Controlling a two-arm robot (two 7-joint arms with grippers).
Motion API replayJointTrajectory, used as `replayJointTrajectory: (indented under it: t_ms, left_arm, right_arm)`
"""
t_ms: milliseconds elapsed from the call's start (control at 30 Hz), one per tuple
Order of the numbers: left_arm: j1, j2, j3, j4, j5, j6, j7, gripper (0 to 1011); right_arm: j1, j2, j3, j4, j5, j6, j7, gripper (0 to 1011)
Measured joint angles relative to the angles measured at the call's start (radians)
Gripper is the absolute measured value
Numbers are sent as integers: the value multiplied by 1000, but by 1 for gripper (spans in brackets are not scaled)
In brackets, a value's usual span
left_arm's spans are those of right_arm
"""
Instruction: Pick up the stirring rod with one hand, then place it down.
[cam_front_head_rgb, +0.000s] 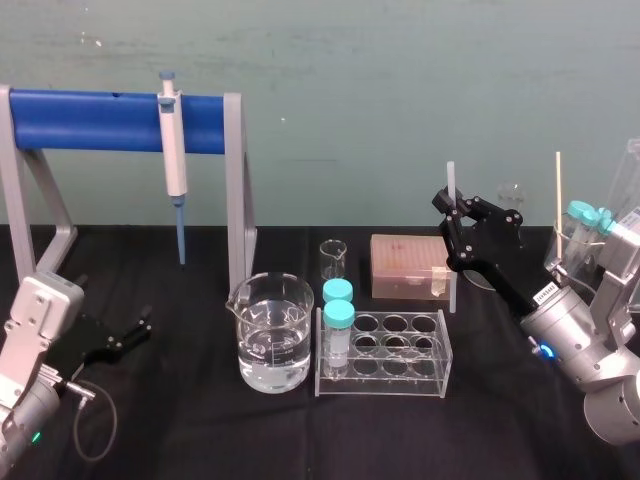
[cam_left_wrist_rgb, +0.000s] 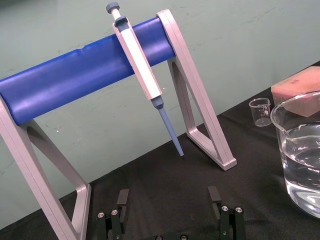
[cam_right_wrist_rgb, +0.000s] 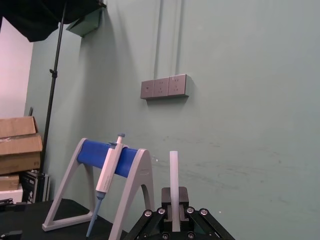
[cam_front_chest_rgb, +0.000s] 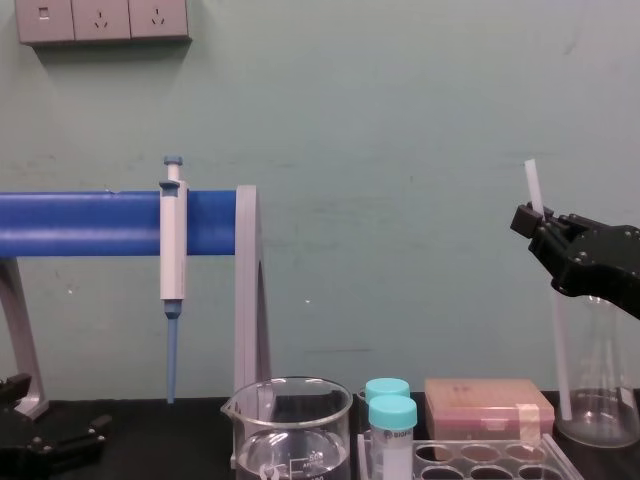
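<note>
White stirring rod in right claw

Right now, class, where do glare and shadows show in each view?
Head view: glints on the beaker. Left wrist view: pale sheen along the blue bar, beyond the idle left gripper. Right wrist view: wall sockets cast a shadow below them, beyond the rod in the right gripper. Chest view: thin shadow under the sockets.
</note>
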Motion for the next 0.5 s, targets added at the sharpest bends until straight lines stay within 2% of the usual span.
replayJointTrajectory:
  t_ms: [500]
  left_arm:
    - [0, 0, 0, 0, 0, 0, 0, 1000]
  right_arm:
    - [0, 0, 0, 0, 0, 0, 0, 72]
